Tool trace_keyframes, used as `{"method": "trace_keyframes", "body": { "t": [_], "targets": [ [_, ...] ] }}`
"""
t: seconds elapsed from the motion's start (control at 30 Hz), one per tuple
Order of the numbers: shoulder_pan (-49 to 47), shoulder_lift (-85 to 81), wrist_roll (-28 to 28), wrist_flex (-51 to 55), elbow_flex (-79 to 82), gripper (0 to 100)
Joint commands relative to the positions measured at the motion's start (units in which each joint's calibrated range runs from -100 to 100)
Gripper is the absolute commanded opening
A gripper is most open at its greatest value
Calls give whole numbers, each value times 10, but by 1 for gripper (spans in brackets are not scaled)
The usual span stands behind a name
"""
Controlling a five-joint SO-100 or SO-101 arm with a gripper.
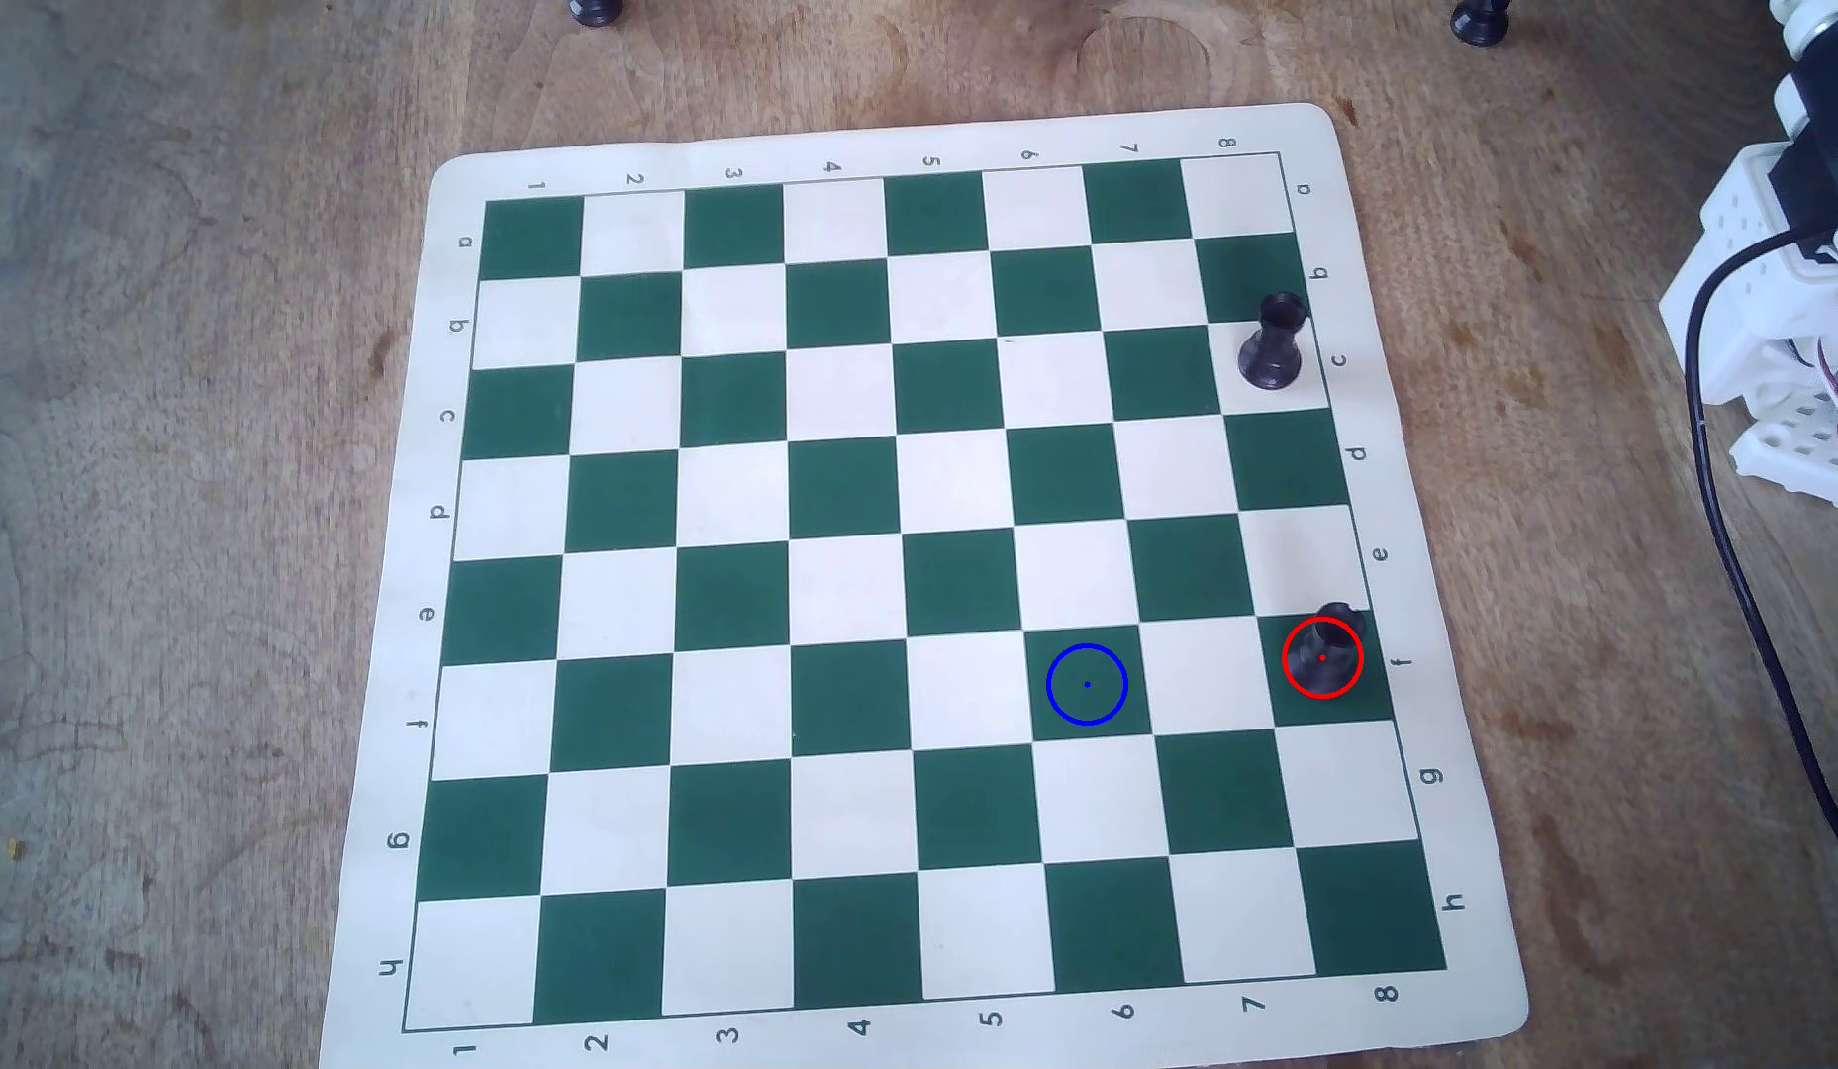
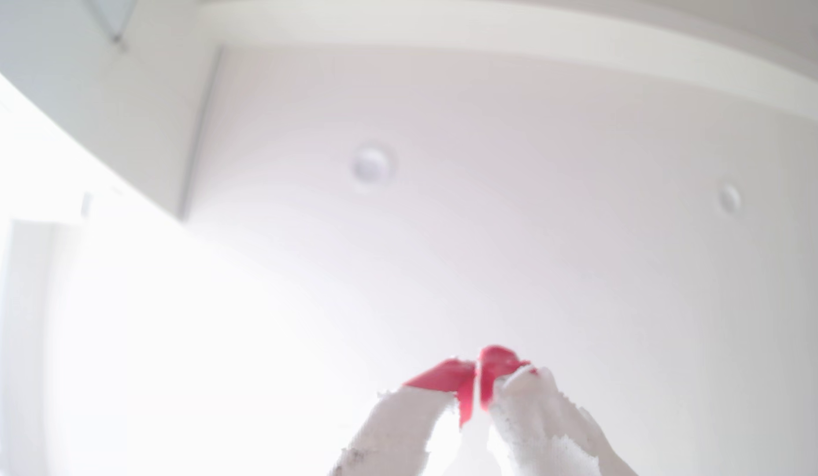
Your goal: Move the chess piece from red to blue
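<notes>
Wooden tabletop [image 1: 205, 432], worn and stained, carries a green-and-cream chess mat [image 1: 1408, 576].

Item 1: tool [image 2: 478, 370], white fingers with red pads. Wrist view points up at a pale ceiling; pads appear pressed together, clenched on nothing. Not seen in the overhead view, where only the white arm base [image 1: 1778, 308] stands at the right edge.

Item 2: the chess piece [image 1: 1324, 650], black rook, upright on a green square inside red [image 1: 1286, 673]. It sits well apart from the tool, on the mat's edge nearest the arm base. Judged light, rigid, smooth plastic, likely to slip or topple; best taken at the narrow waist.

Item 3: blue [image 1: 1052, 699], empty ring two squares farther from the arm base along the same row.

Item 4: twin rook [image 1: 1272, 344], same column, well clear of that path. The square between the rings is bare. Black cable [image 1: 1737, 576] trails beside the mat.
</notes>
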Motion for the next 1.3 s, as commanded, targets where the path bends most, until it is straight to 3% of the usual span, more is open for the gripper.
{"method": "trace_keyframes", "body": {
  "t": [0.0,0.5,0.83,0.93,0.97,1.0,1.27],
  "targets": [
    [-4,-1,1,-2,8,1],
    [-3,-1,-3,21,8,0],
    [-3,-1,-1,249,8,4],
    [-2,-1,10,291,8,14],
    [1,-1,84,319,8,20],
    [4,-1,105,331,8,21],
    [15,-1,118,450,9,40]
  ]
}}
